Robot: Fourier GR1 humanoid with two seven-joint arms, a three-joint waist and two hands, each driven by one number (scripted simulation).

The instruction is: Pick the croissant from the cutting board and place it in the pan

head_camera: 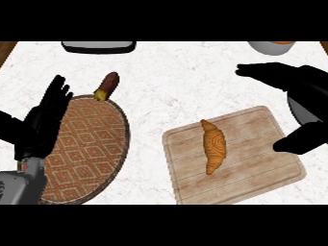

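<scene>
Golden croissant point(213, 145) flat on the cutting board point(266, 163), right hand point(315, 105) spread open, empty, just beside.

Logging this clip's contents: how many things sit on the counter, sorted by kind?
Food: 2, croissant, small brown-and-yellow item
Boards: 1, cutting board
Pans: 1, grey pan
Mats: 1, patterned mat
Cut-off items at far edge: 2, dark tray, white bowl
Total: 7

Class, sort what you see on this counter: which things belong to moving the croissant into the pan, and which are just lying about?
Belonging: golden-brown croissant; pale wooden cutting board; round grey pan at the right; right hand.

Lying about: round mat with orange diamond pattern; small brown-and-yellow food item; dark tray at top edge; white bowl at top right.
</scene>
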